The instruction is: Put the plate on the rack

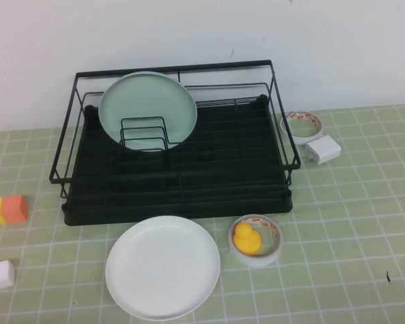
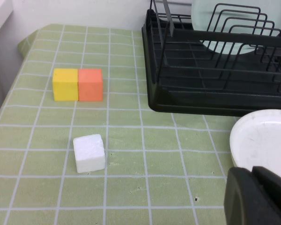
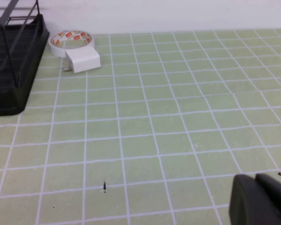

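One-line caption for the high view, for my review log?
White plate lies flat on the table before the black rack holding a mint-green plate; neither gripper in view.

Your green-checked counter (image 1: 351, 223) carries the black rack (image 1: 179, 185), white plate (image 1: 163, 267), duck-filled tape roll (image 1: 255, 239), second tape roll (image 1: 302, 124), white adapter (image 1: 322, 149), yellow-orange block (image 1: 7, 209) and white cube (image 1: 1, 274).

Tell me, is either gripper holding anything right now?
Nothing is held. The white plate lies free on the table before the rack; each gripper, left and right, shows only at its wrist view's edge.
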You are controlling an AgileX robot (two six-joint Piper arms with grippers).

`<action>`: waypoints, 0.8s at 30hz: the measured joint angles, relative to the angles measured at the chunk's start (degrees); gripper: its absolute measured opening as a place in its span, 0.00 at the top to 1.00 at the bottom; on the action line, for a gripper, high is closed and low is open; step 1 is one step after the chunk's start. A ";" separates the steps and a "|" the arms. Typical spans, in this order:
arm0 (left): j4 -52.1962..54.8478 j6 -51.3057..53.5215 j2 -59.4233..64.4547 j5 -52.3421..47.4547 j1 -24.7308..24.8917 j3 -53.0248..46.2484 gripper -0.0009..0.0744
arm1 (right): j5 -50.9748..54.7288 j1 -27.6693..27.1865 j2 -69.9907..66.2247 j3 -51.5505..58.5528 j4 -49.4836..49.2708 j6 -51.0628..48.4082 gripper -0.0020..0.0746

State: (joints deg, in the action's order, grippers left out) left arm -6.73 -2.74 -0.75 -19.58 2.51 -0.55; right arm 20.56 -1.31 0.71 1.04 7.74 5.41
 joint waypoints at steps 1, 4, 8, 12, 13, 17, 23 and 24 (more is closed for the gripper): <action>0.00 0.00 0.00 0.00 0.00 0.00 0.99 | 0.00 0.00 0.00 0.00 0.00 0.00 0.98; 0.00 0.00 0.00 0.00 0.00 0.00 0.99 | 0.00 0.00 0.00 0.00 0.62 -0.27 0.98; 0.00 0.00 0.00 0.00 0.00 0.00 0.99 | 0.00 0.00 0.00 0.00 2.86 -1.21 0.98; 0.00 0.00 0.00 0.00 0.00 0.00 0.99 | 0.00 0.00 0.00 0.00 3.22 -1.52 0.98; 0.00 0.00 0.00 0.00 0.00 0.00 0.99 | 0.00 0.00 0.00 0.00 3.35 -1.52 0.98; 0.00 0.00 0.00 0.00 0.00 0.00 0.99 | 0.00 0.00 0.00 0.00 3.58 -1.68 0.98; 0.00 0.00 0.00 0.00 0.00 0.00 0.99 | 0.00 0.00 0.00 0.00 3.83 -1.68 0.98; 0.00 0.00 0.00 0.00 0.00 0.00 0.99 | 0.00 0.00 0.00 0.00 3.83 -1.68 0.98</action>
State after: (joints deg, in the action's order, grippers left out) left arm -6.73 -2.74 -0.75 -19.58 2.51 -0.55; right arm 20.56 -1.31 0.71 1.04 11.57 3.73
